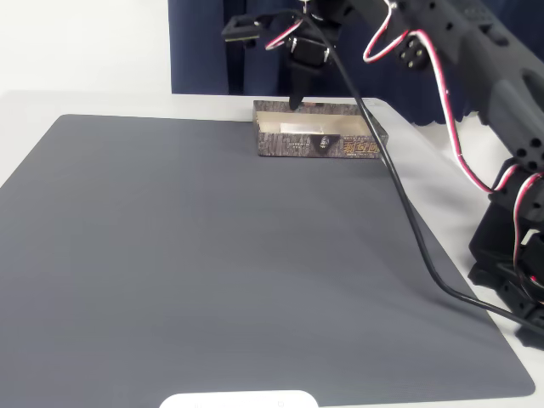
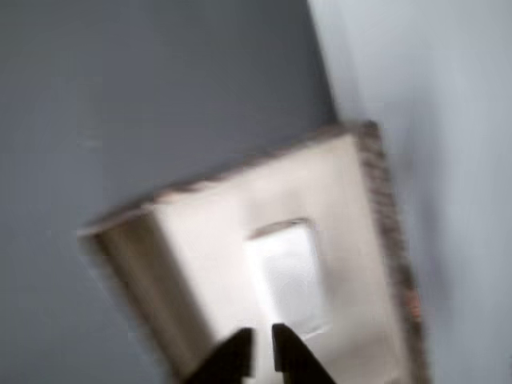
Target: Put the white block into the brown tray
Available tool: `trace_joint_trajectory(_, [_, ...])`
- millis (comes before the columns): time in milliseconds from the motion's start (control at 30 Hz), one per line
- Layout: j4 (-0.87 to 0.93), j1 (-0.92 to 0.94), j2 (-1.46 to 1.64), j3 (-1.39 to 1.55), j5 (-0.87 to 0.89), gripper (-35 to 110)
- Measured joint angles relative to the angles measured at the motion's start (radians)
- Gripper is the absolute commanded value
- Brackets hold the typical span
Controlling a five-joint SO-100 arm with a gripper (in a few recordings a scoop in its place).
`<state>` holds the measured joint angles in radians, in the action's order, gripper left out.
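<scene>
Arm reaches in from right edge to top centre of fixed view. Gripper points down; wrist view: fingertips nearly closed, narrow gap.

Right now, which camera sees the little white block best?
The wrist view. It looks straight down into the brown tray, where the white block lies flat on the cream floor, though blurred. In the fixed view the tray sits far back, and its front wall leaves just a pale sliver of the block.

Matt grey mat; cardboard brown tray; smooth white block.
</scene>
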<state>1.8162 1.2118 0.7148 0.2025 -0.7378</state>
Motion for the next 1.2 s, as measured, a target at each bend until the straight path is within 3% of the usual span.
trace_joint_trajectory(467, [0.002, -0.348, 0.695, 0.798, 0.189, 0])
trace_joint_trajectory(800, [0.000, -0.684, 1.049, 1.276, 0.416, 0])
trace_joint_trajectory(1200, [-0.112, -0.991, 1.479, 1.868, 0.663, 0])
